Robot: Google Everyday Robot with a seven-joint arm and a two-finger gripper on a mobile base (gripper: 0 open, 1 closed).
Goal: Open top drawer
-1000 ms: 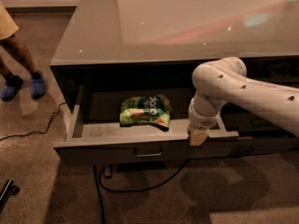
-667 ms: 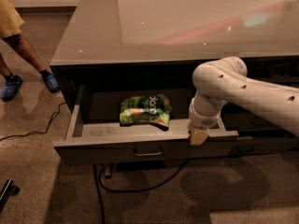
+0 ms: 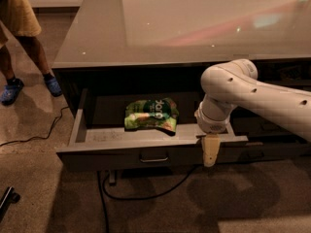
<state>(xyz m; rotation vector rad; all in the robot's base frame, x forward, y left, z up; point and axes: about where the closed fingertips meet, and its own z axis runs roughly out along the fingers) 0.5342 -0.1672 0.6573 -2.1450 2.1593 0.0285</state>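
Gripper (image 3: 210, 150) at the front rim of the open top drawer (image 3: 112, 155).
You can't tell its grip; glossy countertop (image 3: 146, 38) above the drawer, green bag (image 3: 150, 114) inside.

speckled concrete floor (image 3: 43, 178), glossy grey countertop (image 3: 170, 28)

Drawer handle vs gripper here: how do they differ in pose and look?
Pose: the handle lies horizontal on the top drawer front; the gripper points down. Place: the handle is centred; the gripper hangs over the front's top edge, right of the handle in view, not touching it. Look: the handle is a thin metal bar; the gripper is pale tan and thicker. Both sit at the open drawer's front.
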